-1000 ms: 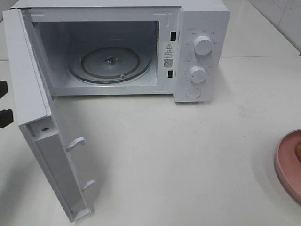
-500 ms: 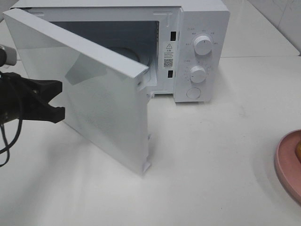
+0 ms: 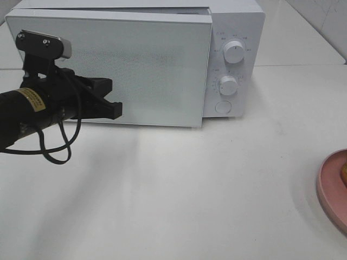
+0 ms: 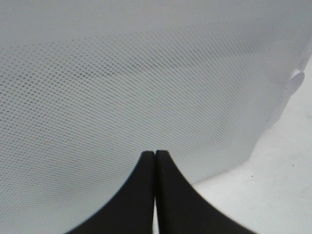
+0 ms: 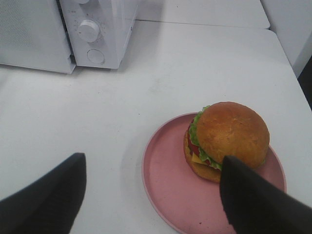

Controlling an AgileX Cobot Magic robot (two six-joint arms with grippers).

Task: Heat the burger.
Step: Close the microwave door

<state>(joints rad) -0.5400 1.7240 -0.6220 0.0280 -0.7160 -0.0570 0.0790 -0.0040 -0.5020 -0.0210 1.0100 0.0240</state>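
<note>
The microwave door [image 3: 141,67] now lies flush, or very nearly so, against the front of the microwave [image 3: 233,32], where half a second ago it stood at an angle and a second ago hung wide open with the glass turntable in plain sight; the cavity is no longer visible at all. The left gripper [image 3: 111,100] has come in from the left edge of the scene and sits against the perforated door panel on its left half; its jaws are pressed together with nothing between them, and the left wrist view shows the two black fingertips [image 4: 146,168] touching each other right up at the dotted surface; it appears to be pushing the door rather than gripping it.

For the task this reads oddly; the burger [image 5: 226,139] is not in the oven; it rests on the pink plate [image 5: 165,180] on the table [image 3: 190,189], well to the right of the microwave and nearer the front, only the plate's rim showing at the right edge of the high view. So the heating cannot properly begin, and I judge the door will need opening again, or this is a separate closing step.

The right gripper [image 5: 151,195] hovers above the plate with its jaws spread wide and empty, one finger overlapping the burger's near side in the wrist view; the plate is unmoved from before.
</note>
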